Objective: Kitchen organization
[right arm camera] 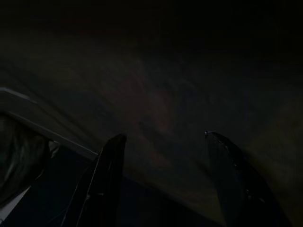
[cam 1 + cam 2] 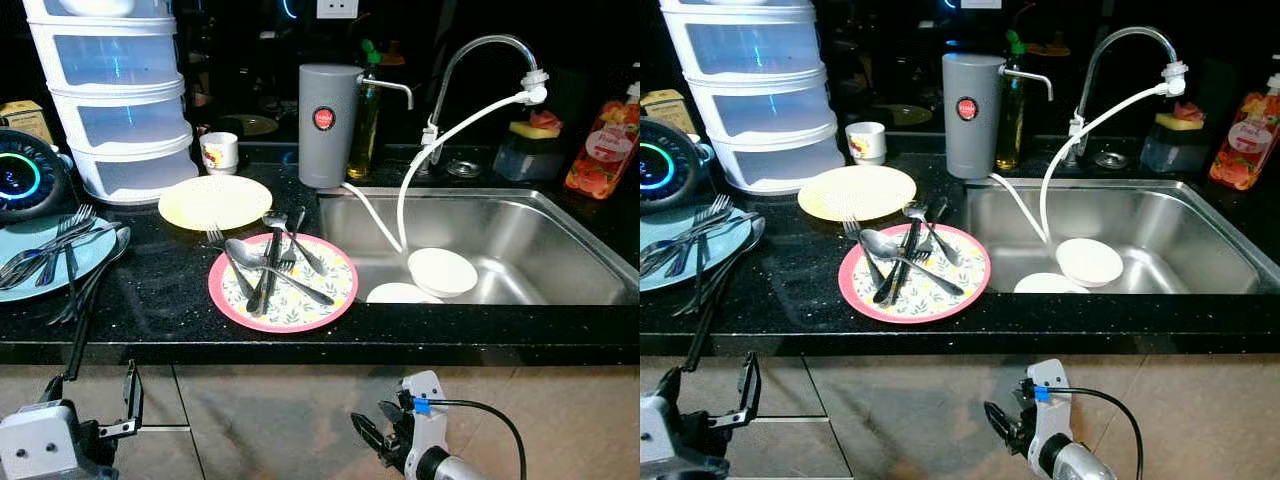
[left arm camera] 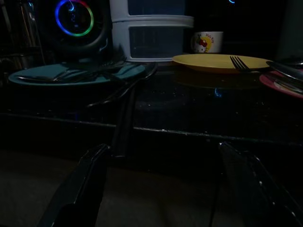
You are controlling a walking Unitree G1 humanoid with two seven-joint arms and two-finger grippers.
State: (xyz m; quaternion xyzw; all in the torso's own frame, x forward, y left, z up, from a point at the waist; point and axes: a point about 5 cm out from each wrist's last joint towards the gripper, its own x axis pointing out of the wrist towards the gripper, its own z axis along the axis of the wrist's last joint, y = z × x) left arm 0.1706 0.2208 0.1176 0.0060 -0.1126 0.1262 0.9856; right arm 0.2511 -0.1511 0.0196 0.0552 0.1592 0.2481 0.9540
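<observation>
Both hands hung low at the bottom of the frame, below the front edge of the black counter (image 2: pixel 400 325). The left hand (image 2: pixel 100 400), at the lower left, had its two black fingers spread and held nothing; the right hand (image 2: pixel 385 428), at the lower middle, was also spread and empty.

Just above them, in the middle of the frame, the pink plate (image 2: pixel 283 281) lay flat on the counter close to the sink (image 2: pixel 520 250). It had a pink rim and a pale flowered centre. Across it lay a loose heap of cutlery (image 2: pixel 270 262): forks, a spoon and dark-handled pieces, crossing one another. I judge that these pieces were light, stiff and slippery, and that they would slide if the plate was tilted. A single handle that sticks out over the rim looked the best place to pinch. The plate itself was probably breakable and should be taken at its rim.

Behind it lay the yellow plate (image 2: pixel 214 201), bare. At the left edge the blue plate (image 2: pixel 45 255) carried more forks and long utensils. In the sink two white bowls (image 2: pixel 442 271) rested, probably fragile and perhaps wet.
</observation>
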